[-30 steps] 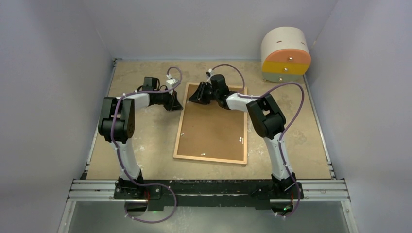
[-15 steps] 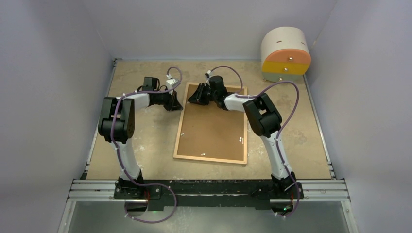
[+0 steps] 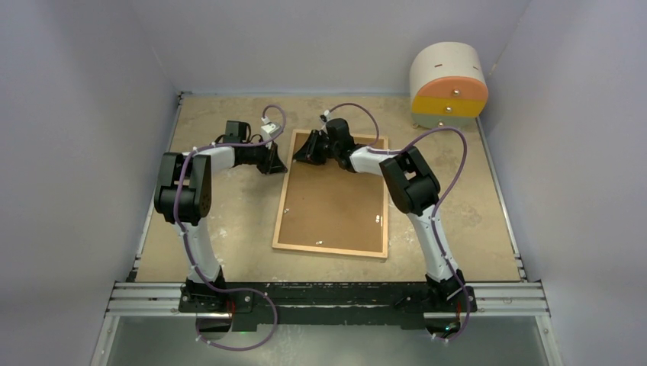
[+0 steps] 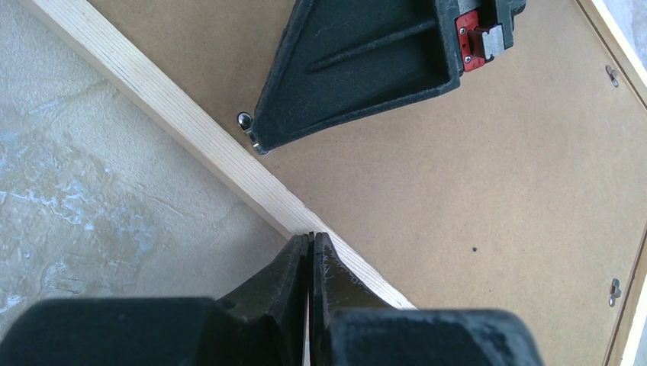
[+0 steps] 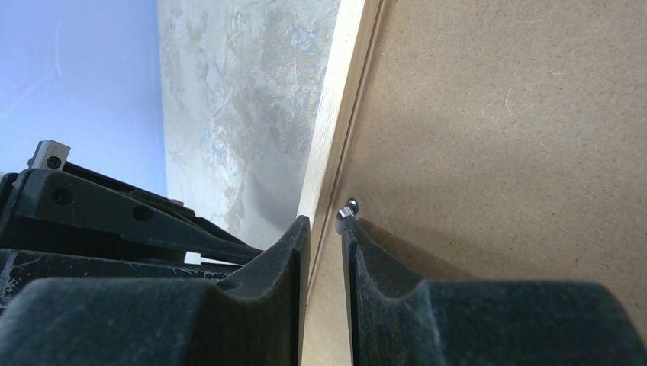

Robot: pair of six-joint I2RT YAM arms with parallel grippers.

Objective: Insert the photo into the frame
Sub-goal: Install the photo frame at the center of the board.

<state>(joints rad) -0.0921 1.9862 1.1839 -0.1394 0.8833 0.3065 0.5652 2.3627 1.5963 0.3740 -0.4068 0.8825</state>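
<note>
The right pincer (image 5: 324, 221), narrowly parted, is edging left onto a backing clip (image 5: 347, 208) of the frame (image 5: 336, 99), likely to unlatch it; the left pincer (image 4: 311, 238), clenched on the frame's edge, is bracing.

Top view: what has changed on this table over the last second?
The right arm swung slightly to the left, carrying its jaws a little leftward near the far end of the frame. Nothing visibly was taken hold of or let go. The left arm, the frame and the brown backing panel stayed put.
</note>
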